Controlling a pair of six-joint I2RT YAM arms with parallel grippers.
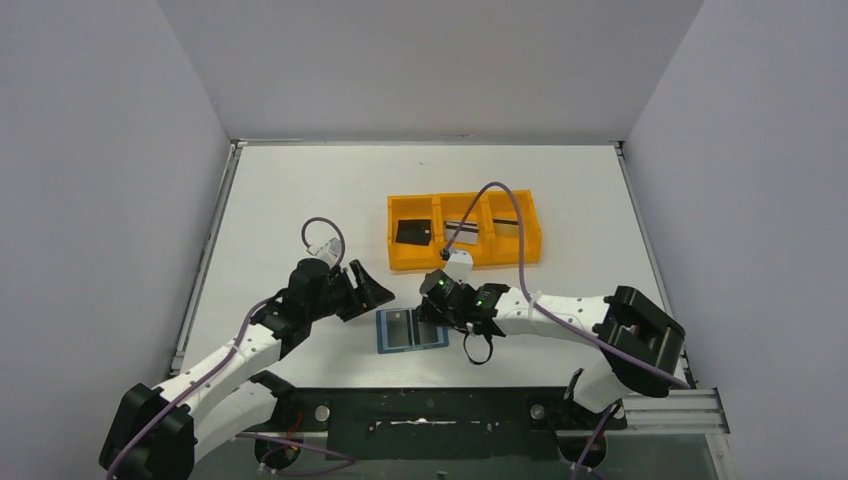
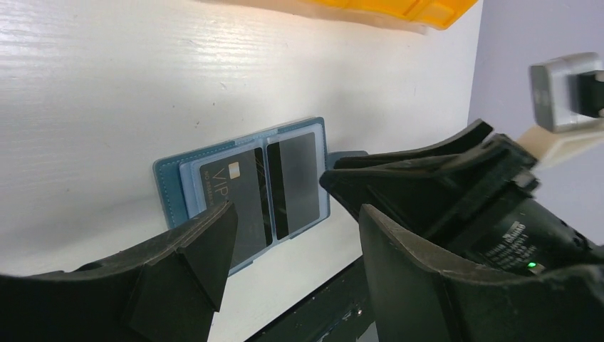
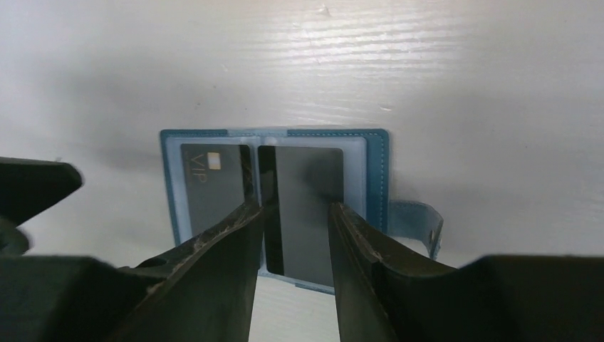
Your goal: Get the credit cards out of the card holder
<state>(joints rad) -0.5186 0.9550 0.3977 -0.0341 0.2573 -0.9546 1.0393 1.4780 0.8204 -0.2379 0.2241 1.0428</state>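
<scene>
I see the orange tray (image 1: pixel 465 262) sitting mid-desk, with my left gripper (image 1: pixel 365 290) spread wide and my right gripper (image 1: pixel 432 300) jaws parted, neither holding anything. Both hang over the card holder (image 1: pixel 411 329), open flat at the middle of the near edge. Its pockets hold a black VIP card (image 3: pixel 214 185) and a striped card (image 3: pixel 306 185), which the right fingers straddle.
</scene>
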